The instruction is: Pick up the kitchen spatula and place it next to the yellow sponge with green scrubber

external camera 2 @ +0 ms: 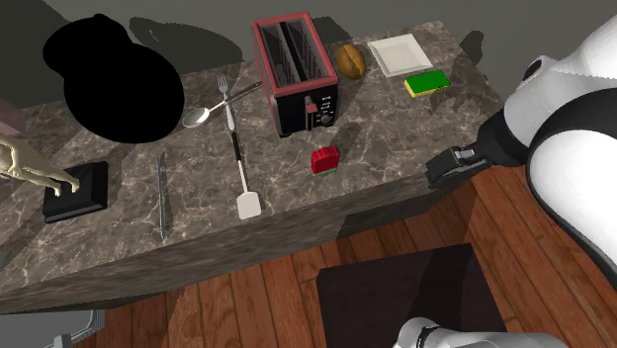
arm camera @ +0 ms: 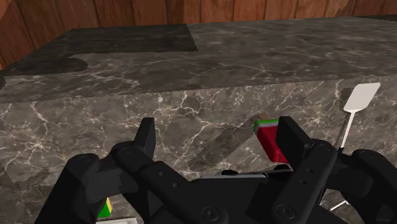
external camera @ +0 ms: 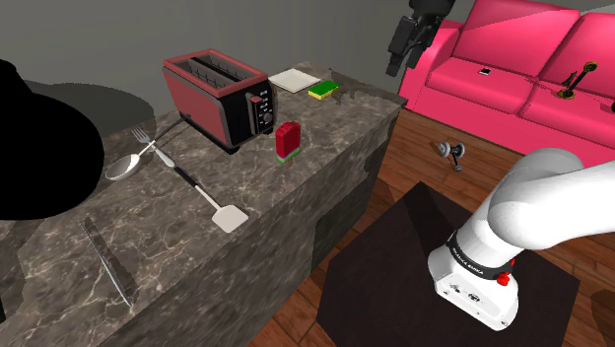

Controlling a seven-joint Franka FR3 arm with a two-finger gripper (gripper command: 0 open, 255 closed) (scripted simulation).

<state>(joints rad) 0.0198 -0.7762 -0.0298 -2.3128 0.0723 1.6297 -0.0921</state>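
Fingers (arm camera: 146,137): black, nearest the wrist cam; they stand apart w/ nothing btw. them.
Gripper (external camera 2: 450,163): off the surface's front edge, toward the sponge end, above wood floor (external camera 2: 247,306); well apart from the spatula.
Spatula (external camera: 202,192): flat on the surface, untouched; black handle, white blade. Blade points to the front edge, handle end lies near the fork.
Sponge (external camera: 322,91): yellow w/ green top, at the surface's far end in the shoulder view, just beside a white square plate (external camera: 296,78); well apart from the spatula.
Toaster (external camera: 217,94): red & black, upright, btw. spatula and sponge.
Red-green block (external camera: 288,140): near the front edge, beside the toaster.
Fork (external camera: 148,138), spoon (external camera: 123,166): crossed, behind the spatula's handle.
Knife (external camera: 106,258): flat, beyond the spatula on the side away from the toaster.
Surface (external camera: 246,168): dark, veined like marble.
Sofa (external camera: 512,69): pink, beyond the surface's sponge end.
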